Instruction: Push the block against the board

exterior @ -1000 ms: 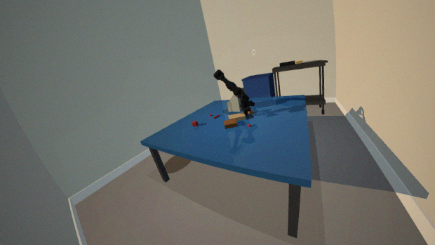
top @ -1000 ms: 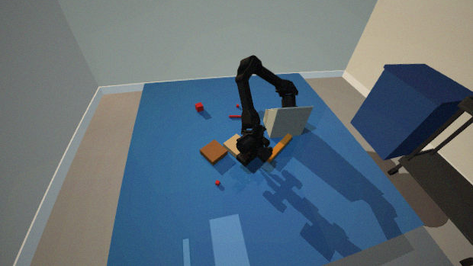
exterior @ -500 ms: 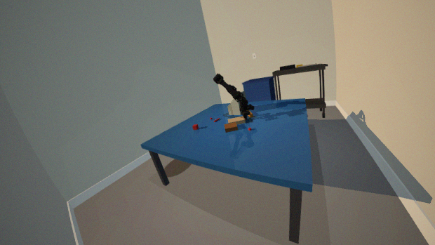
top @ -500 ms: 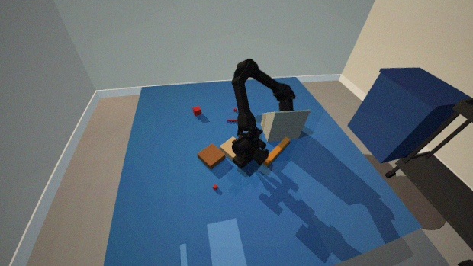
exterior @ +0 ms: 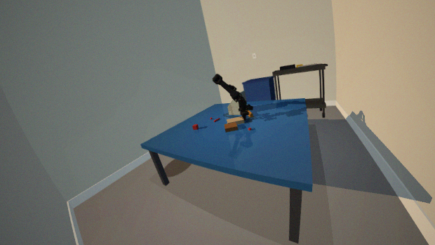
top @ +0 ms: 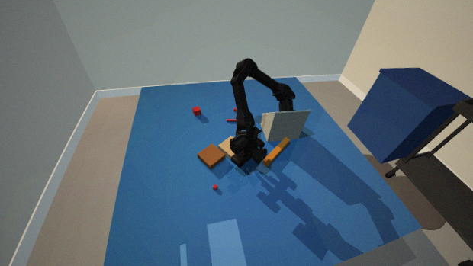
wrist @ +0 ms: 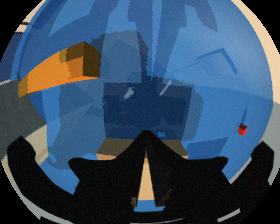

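Observation:
The square brown block (top: 211, 156) (exterior: 231, 127) lies flat on the table. The tan board (top: 226, 146) (exterior: 234, 121) (wrist: 147, 187) lies flat beside it, with no blue gap between them in the top view. The arm hides much of the board there. My gripper (top: 249, 158) (exterior: 245, 117) (wrist: 145, 133) is shut and empty, low at the board's side away from the block. In the wrist view its black fingers cover the middle of the board. Whether the fingertips touch the board cannot be told.
An orange bar (top: 277, 152) (exterior: 250, 114) (wrist: 66, 67) lies beside the gripper. A pale upright box (top: 286, 127) (exterior: 233, 108) stands behind it. A small red cube (top: 215, 187) (exterior: 250, 129) (wrist: 242, 130) lies near the block. A larger red cube (top: 197, 111) (exterior: 195, 127) and a red stick (top: 231, 120) lie farther off.

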`<state>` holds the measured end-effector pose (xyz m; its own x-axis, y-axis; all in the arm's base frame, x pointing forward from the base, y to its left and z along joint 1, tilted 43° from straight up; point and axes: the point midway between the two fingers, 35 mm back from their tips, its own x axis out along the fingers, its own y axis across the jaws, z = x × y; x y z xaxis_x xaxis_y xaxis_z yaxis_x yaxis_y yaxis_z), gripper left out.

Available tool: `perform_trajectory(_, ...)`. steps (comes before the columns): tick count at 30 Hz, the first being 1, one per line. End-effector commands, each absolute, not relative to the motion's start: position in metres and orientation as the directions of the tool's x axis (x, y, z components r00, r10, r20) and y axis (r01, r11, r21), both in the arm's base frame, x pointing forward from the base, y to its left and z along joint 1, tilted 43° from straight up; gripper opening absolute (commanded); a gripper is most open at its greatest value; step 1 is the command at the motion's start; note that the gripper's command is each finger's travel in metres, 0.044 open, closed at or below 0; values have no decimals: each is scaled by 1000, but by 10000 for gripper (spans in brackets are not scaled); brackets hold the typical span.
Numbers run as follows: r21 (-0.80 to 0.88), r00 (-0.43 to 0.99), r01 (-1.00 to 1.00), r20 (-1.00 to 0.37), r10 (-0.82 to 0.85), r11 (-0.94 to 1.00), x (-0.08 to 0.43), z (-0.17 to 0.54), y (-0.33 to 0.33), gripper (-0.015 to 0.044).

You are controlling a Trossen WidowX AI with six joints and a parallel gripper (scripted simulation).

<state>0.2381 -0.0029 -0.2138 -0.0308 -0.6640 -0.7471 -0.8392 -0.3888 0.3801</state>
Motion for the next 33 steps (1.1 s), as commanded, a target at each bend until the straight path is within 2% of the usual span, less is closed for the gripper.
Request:
perform_trajectory(1,376,-25,-841,-745,-666,-388,241,-210,-6,0)
perform_trajectory(33,379,-27,-842,-740,-672,-384,250,-198,-22,0)
